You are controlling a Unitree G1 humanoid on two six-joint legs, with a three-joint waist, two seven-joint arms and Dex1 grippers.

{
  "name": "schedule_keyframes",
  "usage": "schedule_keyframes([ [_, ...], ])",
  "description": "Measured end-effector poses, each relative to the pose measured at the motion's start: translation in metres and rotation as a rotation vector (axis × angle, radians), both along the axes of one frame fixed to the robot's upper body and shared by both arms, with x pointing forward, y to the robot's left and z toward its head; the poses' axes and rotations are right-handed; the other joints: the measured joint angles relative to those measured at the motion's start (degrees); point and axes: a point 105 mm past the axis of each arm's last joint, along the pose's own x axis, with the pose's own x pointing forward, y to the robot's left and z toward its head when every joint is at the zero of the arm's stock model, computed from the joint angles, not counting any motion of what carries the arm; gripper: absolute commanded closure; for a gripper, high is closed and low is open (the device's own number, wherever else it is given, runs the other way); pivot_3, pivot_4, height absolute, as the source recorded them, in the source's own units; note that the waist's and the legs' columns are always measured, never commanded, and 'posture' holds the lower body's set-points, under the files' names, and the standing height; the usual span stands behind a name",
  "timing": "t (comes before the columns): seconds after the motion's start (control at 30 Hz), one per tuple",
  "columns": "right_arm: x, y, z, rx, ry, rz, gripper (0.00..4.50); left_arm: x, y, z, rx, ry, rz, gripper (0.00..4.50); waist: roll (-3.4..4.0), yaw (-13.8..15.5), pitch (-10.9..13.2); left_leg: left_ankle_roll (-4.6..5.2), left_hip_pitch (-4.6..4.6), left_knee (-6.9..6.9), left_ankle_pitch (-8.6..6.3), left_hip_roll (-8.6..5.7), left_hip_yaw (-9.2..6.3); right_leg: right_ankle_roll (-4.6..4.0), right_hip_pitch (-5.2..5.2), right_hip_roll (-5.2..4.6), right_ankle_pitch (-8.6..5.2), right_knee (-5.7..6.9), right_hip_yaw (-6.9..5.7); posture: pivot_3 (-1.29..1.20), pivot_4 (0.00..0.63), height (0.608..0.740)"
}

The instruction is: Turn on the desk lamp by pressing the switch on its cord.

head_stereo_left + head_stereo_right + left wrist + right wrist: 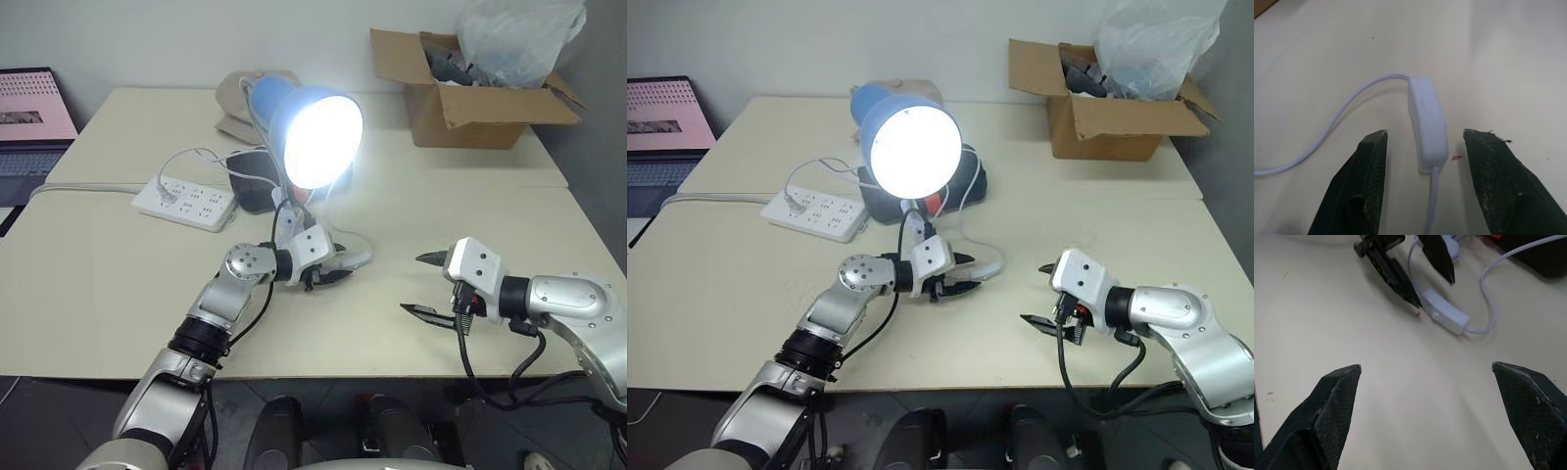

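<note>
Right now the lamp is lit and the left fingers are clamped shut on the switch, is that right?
Not quite. The lamp is lit, but the left fingers are open. In the left wrist view the switch lies on the table between them with a gap on each side, touching neither.

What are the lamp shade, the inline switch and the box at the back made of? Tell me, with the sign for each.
Desk lamp shade: smooth blue, faint sheen; painted metal or plastic, I cannot tell which.
Switch: white moulded plastic, matte, with rounded edges and a seam.
Cardboard box: brown corrugated cardboard, with creased, bent, raw-edged flaps.
</note>
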Motion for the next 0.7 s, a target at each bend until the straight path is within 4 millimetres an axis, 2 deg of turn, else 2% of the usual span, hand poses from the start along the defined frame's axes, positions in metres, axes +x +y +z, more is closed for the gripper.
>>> schedule_keyframes([
  [0.17, 0.002, -0.001, 0.002, -0.003, -0.026, 0.001, 0.0, -0.019, 0.023, 0.008, -0.004, -0.015, 0.033, 0.01, 0.0, -0.1, 0.0, 0.0, 0.03, -0.01, 0.0, 0.03, -0.01, -0.01, 0.0, 0.0, -0.01, 0.02, -0.02, 0.0, 0.15, 0.74],
  [0.27, 0.008, -0.005, 0.004, 0.01, -0.055, -0.001, 0.0, -0.035, 0.039, 0.012, -0.011, -0.018, 0.07, 0.01, 0.0, -0.2, 0.0, 0.0, 0.06, 0.0, 0.0, 0.03, 0.0, -0.01, 0.02, -0.02, 0.0, 0.02, 0.0, 0.0, 0.15, 0.74],
  [0.37, 0.016, -0.018, 0.013, 0.056, -0.11, -0.025, 0.0, -0.052, 0.08, 0.009, 0.012, 0.013, 0.238, 0.01, 0.0, -0.3, 0.0, 0.0, 0.1, -0.04, 0.0, 0.04, -0.01, -0.02, 0.02, -0.02, -0.01, 0.01, 0.0, 0.0, 0.15, 0.74],
  [0.53, 0.012, -0.03, 0.017, 0.091, -0.121, 0.005, 0.0, -0.075, 0.101, 0.018, -0.081, 0.044, 0.344, 0.01, -0.05, 0.4, 0.0, 0.0, 0.09, 0.0, 0.0, 0.01, -0.03, -0.03, 0.06, -0.09, -0.02, -0.02, -0.07, 0.0, 0.15, 0.74],
  [0.7, 0.009, -0.038, 0.014, 0.089, -0.108, 0.041, 0.0, -0.087, 0.121, 0.03, -0.113, 0.079, 0.399, 0.01, -0.04, 0.3, 0.0, 0.0, 0.15, -0.01, -0.01, 0.01, -0.04, -0.1, 0.06, -0.11, -0.05, 0.01, -0.07, 0.0, 0.15, 0.74],
])
